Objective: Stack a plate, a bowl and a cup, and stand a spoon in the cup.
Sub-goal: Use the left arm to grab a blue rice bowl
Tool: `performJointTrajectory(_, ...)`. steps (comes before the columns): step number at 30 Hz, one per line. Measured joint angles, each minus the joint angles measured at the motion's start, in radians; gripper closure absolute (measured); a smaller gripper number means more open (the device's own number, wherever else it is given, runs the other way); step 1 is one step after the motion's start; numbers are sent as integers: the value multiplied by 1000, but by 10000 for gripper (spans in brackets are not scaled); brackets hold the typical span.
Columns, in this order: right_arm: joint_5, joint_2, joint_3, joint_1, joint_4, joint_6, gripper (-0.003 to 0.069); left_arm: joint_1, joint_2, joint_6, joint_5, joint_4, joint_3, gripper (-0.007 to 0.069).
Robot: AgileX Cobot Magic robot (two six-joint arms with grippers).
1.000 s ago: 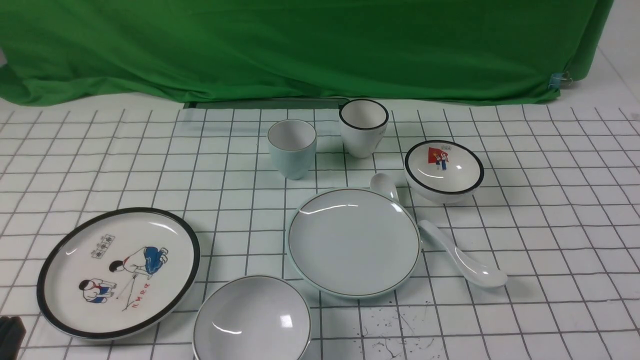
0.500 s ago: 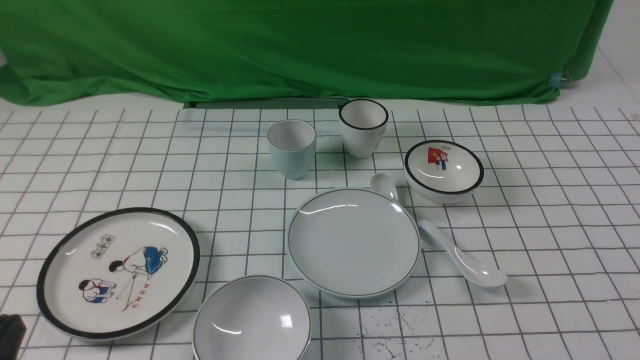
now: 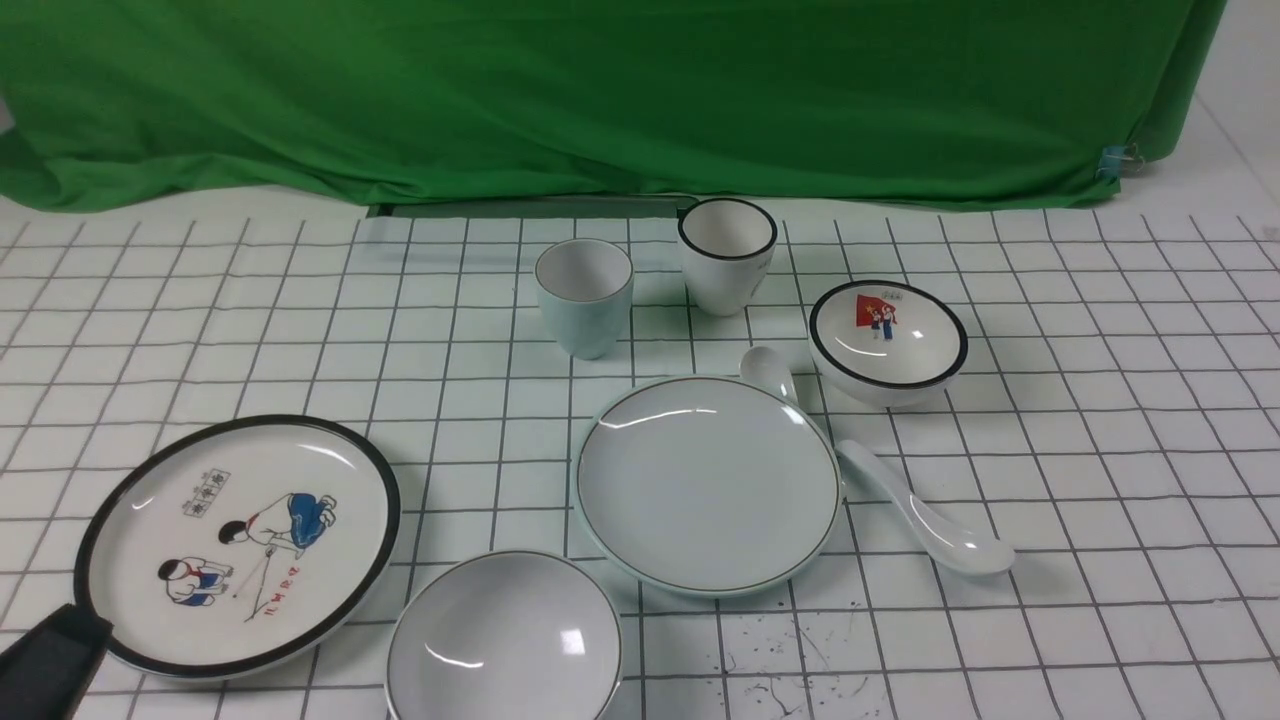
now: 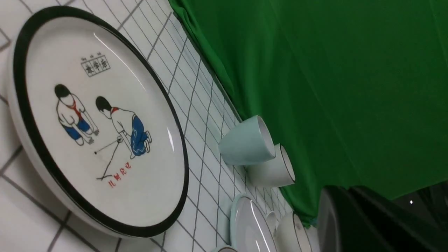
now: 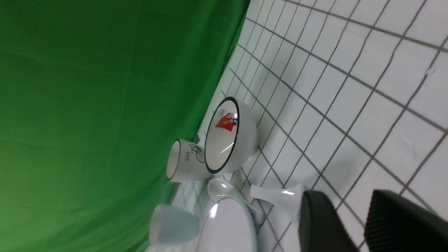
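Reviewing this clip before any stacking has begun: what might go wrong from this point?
1. The left hand is by the rim of the cartoon plate, not the plain plate; it may take the wrong one.
2. Two similar spoons lie by the plain plate: the spoon beside its right edge, the other spoon against its far rim; a mix-up or a nudge is possible.
3. The bowl is glossy, so a rim grip may slip.

Pale plate (image 3: 707,485) lies central; grey-blue bowl (image 3: 503,640) nearer; blue cup (image 3: 584,297) upright behind; white spoon (image 3: 925,512) lying right.
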Motion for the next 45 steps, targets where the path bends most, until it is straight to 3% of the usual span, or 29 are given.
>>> performJointTrajectory(7, -25, 0, 0, 0, -14, -251, 417, 0, 0, -34, -45, -5, -6, 653)
performJointTrajectory(11, -16, 15, -78, 8, -14, -439, 455, 0, 2, 145, 56, 56, -143, 653)
performJointTrajectory(14, 41, 124, -240, 33, -18, -659, 585, 0, 107, 212, 201, 232, -328, 653)
performJointTrajectory(16, 70, 177, -298, 42, -18, -734, 615, 0, 167, 223, 268, 320, -400, 653)
performJointTrajectory(17, 134, 287, -411, 55, -20, -878, 641, 0, 288, 235, 371, 452, -499, 653)
performJointTrajectory(21, 339, 540, -640, 69, -21, -1148, 648, 0, 535, 304, 643, 676, -731, 653)
performJointTrajectory(23, 449, 646, -751, 75, -21, -1225, 648, -3, 641, 347, 751, 741, -807, 653)
performJointTrajectory(27, 594, 787, -868, 117, -23, -1287, 648, -58, 752, 376, 836, 787, -870, 653)
performJointTrajectory(33, 764, 989, -936, 347, -93, -1311, 648, -300, 946, 390, 883, 776, -879, 627)
performJointTrajectory(37, 793, 1072, -937, 445, -103, -1310, 648, -372, 1056, 346, 864, 750, -879, 576)
performJointTrajectory(40, 782, 1123, -937, 514, -103, -1310, 648, -399, 1180, 325, 788, 662, -879, 457)
performJointTrajectory(45, 748, 1132, -938, 537, -105, -1310, 645, -400, 1305, 324, 687, 622, -879, 289)
